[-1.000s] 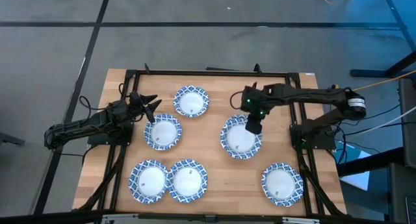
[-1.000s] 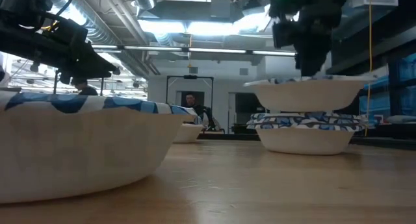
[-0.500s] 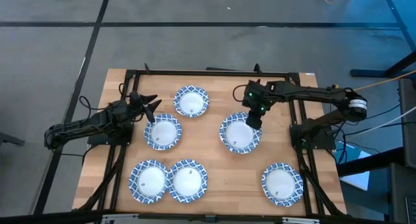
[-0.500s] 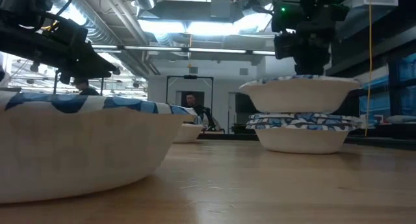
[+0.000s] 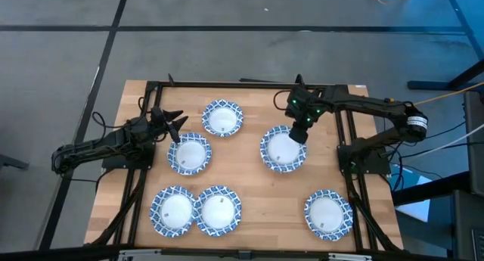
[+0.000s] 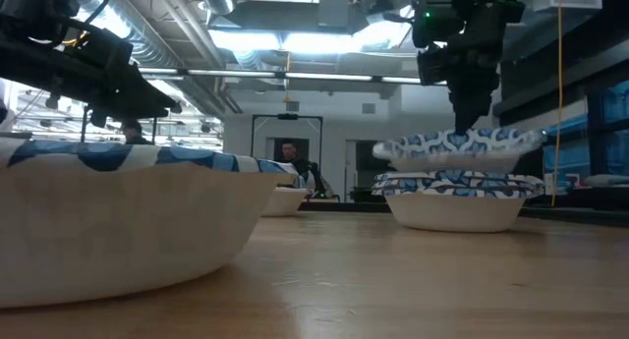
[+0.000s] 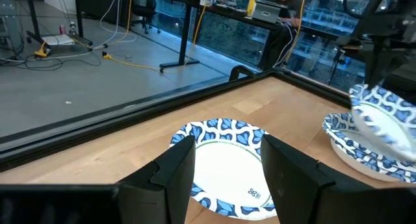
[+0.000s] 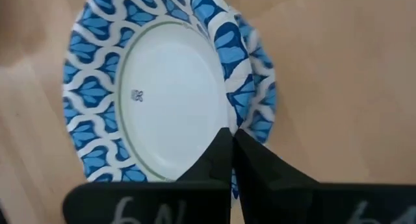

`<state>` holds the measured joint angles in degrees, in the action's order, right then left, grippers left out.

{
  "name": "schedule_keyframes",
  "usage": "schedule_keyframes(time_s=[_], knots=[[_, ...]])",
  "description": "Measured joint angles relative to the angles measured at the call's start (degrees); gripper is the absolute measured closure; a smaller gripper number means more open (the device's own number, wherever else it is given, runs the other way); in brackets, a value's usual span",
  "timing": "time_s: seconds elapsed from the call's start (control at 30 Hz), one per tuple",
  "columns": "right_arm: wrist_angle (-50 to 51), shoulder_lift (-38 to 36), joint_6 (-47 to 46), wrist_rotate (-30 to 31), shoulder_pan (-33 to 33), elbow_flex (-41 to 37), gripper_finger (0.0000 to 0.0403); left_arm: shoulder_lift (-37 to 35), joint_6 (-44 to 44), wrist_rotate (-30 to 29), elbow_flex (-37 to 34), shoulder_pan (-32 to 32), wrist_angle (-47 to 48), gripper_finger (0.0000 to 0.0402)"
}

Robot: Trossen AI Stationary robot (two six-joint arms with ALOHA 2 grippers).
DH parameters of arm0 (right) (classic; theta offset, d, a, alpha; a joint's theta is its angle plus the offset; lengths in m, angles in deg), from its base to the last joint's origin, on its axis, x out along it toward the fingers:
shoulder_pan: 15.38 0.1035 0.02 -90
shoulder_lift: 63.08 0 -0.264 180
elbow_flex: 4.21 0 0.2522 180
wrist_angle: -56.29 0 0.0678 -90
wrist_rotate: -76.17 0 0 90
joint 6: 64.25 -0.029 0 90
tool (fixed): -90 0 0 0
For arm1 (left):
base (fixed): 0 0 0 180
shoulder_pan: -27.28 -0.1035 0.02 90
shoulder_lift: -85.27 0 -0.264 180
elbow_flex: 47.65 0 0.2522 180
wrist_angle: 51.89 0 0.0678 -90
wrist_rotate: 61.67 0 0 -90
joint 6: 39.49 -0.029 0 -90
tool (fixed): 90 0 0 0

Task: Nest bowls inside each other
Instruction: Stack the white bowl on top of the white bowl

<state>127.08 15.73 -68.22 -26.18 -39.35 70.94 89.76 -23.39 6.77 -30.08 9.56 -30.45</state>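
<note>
Several blue-and-white patterned bowls rest on their bases on the wooden table [image 5: 249, 181]. My right gripper [image 5: 299, 135] is shut on one bowl [image 6: 457, 147] and holds it just over another bowl [image 6: 457, 206] at the table's right middle. The lower bowl's rim [image 8: 263, 87] shows past the held one. My left gripper [image 5: 175, 125] stands open at the left, raised above the table. One bowl [image 7: 224, 165] lies on the table ahead of its fingers, and another [image 5: 189, 153] lies beside it. My right gripper pinches the held bowl's patterned rim [image 8: 227, 117] between its two fingers, at the bowl's far right side. The fingers come from above, slanting down. The bowl hangs tilted, close over the lower bowl; whether the two touch I cannot tell.
More bowls sit near the far edge [image 5: 222, 118], at the near left [image 5: 175, 211] [image 5: 218, 210] and at the near right [image 5: 328, 214]. A black frame [image 5: 242, 85] runs round the table. Bare wood lies in the middle.
My right gripper has carried its bowl a little toward the table's far edge, staying shut. The bowl has tipped, so that its patterned rim now faces the near side, and it is still close over the bowl beneath.
</note>
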Motion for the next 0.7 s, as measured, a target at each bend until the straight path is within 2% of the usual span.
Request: schedule_keyframes(time_s=[0.23, 0.37, 0.7], knots=[[-1.0, 0.0, -0.3, 0.6, -0.6, 0.0, 0.0392, 0.0, -0.2, 0.0, 0.0, 0.0, 0.0, 0.0232], [-1.0, 0.1, -0.3, 1.9, -0.6, 0.0, 0.0375, 0.0, -0.2, 0.0, 0.0, 0.0, 0.0, 0.0232], [-0.8, 0.2, 0.0, 0.6, -0.6, 0.0, 0.0241, 0.0, -0.2, 0.0, 0.0, 0.0, 0.0, 0.0232]])
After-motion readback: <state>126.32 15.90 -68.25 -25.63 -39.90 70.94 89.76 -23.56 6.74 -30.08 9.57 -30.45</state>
